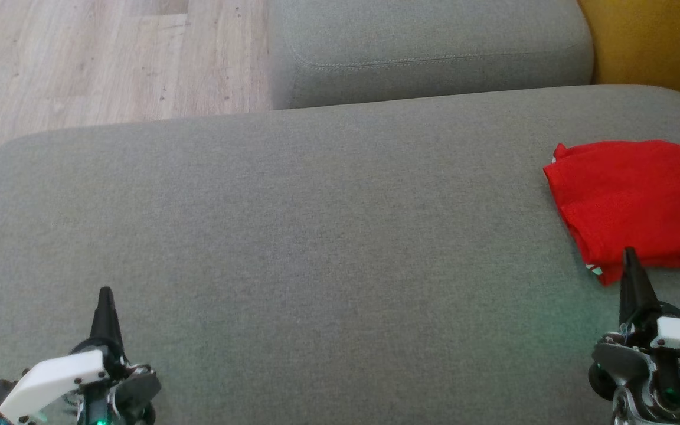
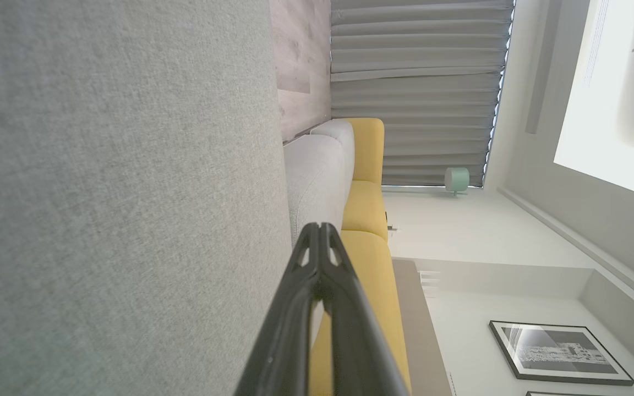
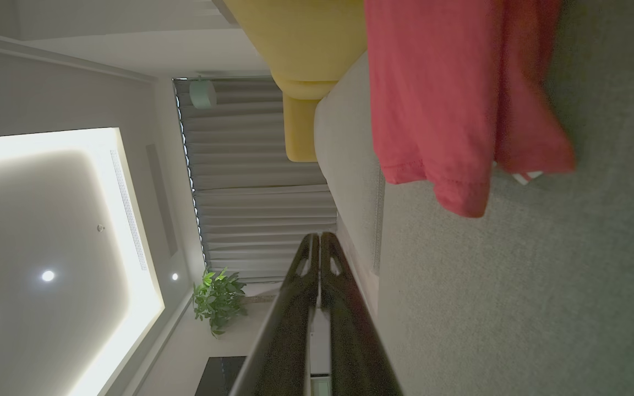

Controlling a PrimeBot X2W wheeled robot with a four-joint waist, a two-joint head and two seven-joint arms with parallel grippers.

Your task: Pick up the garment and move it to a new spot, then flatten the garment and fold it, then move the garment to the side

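Grey woven upholstery takes up most of the head view: one broad seat cushion [image 1: 316,236] with rounded corners, the landmark for everything else. Beyond the seat cushion's far edge lies a second, smaller grey cushion [image 1: 428,53] with a stitched seam; off the seat cushion's far left corner runs pale wood-plank flooring [image 1: 110,59]; past its far right corner shows mustard-yellow upholstery [image 1: 653,41].

On the seat cushion, against its right edge, lies the red garment [image 1: 635,200], folded into a rough rectangle that lies fairly flat, with loose layered hems along its near side and a small white tag [image 1: 594,270] peeking out at its near left corner; the right wrist view shows the same garment [image 3: 449,99] resting on the grey fabric, its stitched hem hanging toward the camera.

The left gripper [image 1: 105,293] sits over the seat cushion's near left part, fingers pressed together to a single dark point, holding nothing. The right gripper [image 1: 630,254] sits over the near right part, its tip at the garment's near hem, whether touching I cannot tell; its fingers are likewise closed together and empty.

Beyond the seat cushion, the left wrist view catches pleated grey curtains [image 2: 416,82], a framed black-and-white picture [image 2: 559,352] and a mint-green lamp [image 2: 456,179]; the right wrist view catches a lit ceiling panel [image 3: 47,231] and a green potted plant [image 3: 220,300].
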